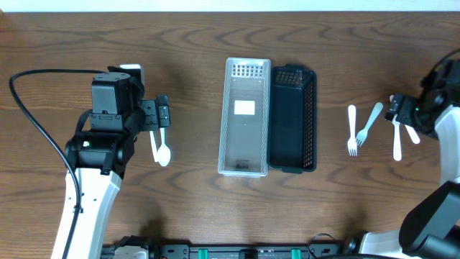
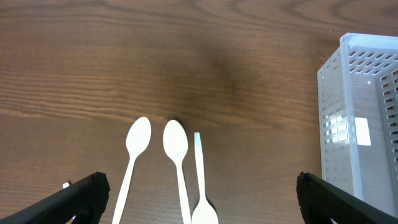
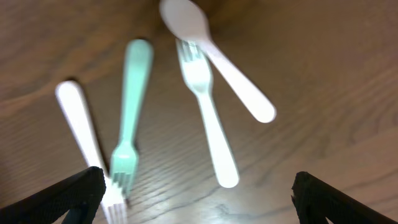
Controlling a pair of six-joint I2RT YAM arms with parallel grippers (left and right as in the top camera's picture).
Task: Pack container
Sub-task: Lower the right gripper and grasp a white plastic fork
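Observation:
A clear slotted container stands mid-table beside a black slotted container. My left gripper is open and empty, high over three white spoons. In the left wrist view the gripper straddles the spoons, one of them lying reversed, with the clear container at the right. My right gripper is open and empty over a white fork, a pale green fork and more white cutlery. In the blurred right wrist view the gripper hangs above the green fork, two white forks and a white spoon.
The table is dark wood. A black cable loops from the left arm across the left side of the table. The two containers touch side by side, long sides running front to back.

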